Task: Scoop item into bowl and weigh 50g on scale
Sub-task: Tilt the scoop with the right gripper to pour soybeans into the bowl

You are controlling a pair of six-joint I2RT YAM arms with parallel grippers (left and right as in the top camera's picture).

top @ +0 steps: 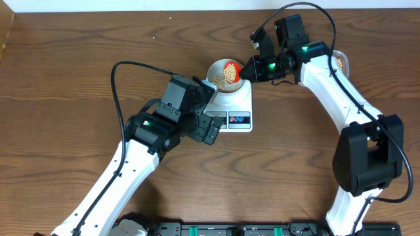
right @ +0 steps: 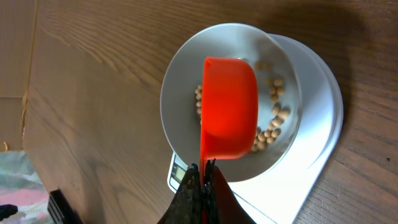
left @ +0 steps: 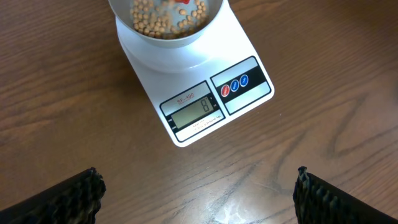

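1. The bowl sits on the scale, some beans inside.
2. My right fingers clench the red scoop, tipped over it.
3. My left fingers hang spread, empty.
4. The display shows one digit (unclear which); 50g looks unreached.

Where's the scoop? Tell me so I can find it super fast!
Look near the middle of the wooden table for the white scale with a pale bowl on top. Over the beans in that bowl is the scoop, its handle pinched in the right tool. It is the only bright orange-red cup there.
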